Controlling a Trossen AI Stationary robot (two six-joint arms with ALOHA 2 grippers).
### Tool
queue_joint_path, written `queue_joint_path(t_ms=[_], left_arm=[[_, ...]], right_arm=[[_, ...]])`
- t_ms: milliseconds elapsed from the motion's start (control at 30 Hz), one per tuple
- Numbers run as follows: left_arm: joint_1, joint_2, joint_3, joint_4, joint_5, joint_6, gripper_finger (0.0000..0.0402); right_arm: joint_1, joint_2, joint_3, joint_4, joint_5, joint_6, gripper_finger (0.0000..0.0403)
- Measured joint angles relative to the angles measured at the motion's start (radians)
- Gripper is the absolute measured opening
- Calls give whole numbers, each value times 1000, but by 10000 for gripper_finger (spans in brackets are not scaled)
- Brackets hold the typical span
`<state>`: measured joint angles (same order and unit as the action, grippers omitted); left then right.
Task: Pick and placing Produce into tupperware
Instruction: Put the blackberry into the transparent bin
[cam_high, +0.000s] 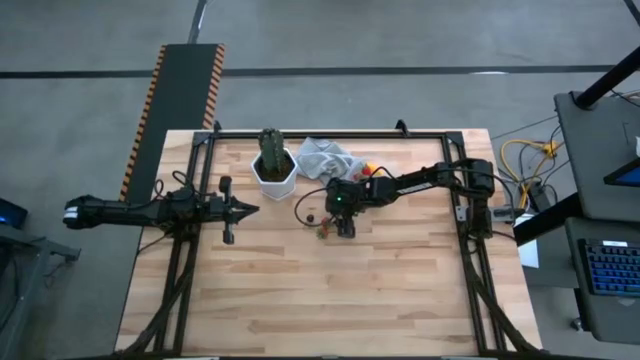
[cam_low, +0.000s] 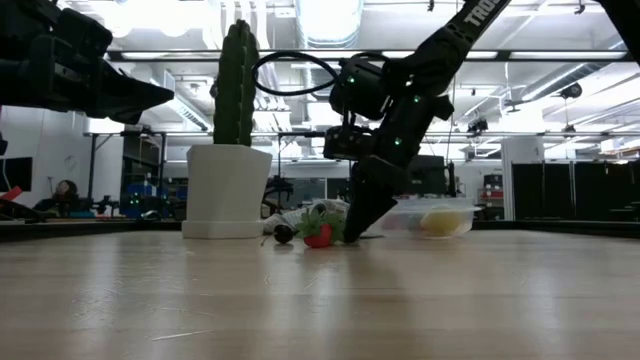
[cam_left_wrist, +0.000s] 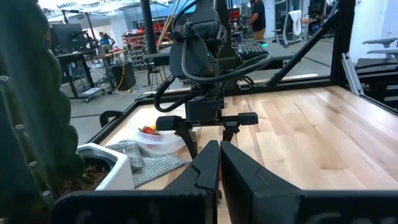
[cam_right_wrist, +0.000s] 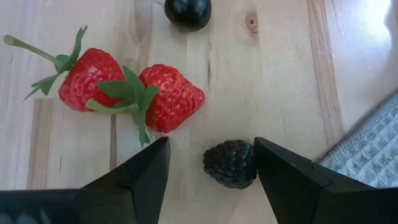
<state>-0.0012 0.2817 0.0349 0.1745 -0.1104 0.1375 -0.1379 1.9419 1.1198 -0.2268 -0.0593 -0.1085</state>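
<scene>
**A:** Between the spread fingers of the right end effector lies a blackberry, touching or almost touching one finger and clear of the other. Is that the piece to take?

**B:** I'd judge so. Seen from above, the right end effector hangs tip-down over the counter near its middle, arm reaching in from 3 o'clock. The berry is nearly round, so no long axis to line up with; the move turns on dropping straight down and closing.

**A:** And the neighbours?

**B:** Two strawberries lie touching each other just beyond the berry, leaves overlapping, long axes roughly across the finger gap. A dark round piece sits farther out. The nearer strawberry is close to one fingertip, so a sloppy descent might nudge it.

**A:** Where does it go?

**B:** The tupperware sits at about 1 o'clock from the right end effector, beside the grey cloth, with yellow and red pieces already in it. The low view shows it behind the arm.

**A:** The left arm?

**B:** Waiting at 9 o'clock, left end effector pressed together, pointing toward the cactus pot. The right arm is far nearer.
</scene>
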Motion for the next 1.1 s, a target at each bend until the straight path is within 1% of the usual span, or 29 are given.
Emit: queue_joint_path(t_ms=[333,433,567,967,1100], left_arm=[[0,1,0,0,0,0,0],[0,1,0,0,0,0,0],[0,2,0,0,0,0,0],[0,2,0,0,0,0,0],[0,2,0,0,0,0,0]], right_arm=[[0,-1,0,-17,6,3,226],[0,-2,0,-21,7,3,220],[0,-2,0,-23,7,3,196],[0,-4,-1,-27,8,20,99],[0,-4,-1,-28,8,22,92]])
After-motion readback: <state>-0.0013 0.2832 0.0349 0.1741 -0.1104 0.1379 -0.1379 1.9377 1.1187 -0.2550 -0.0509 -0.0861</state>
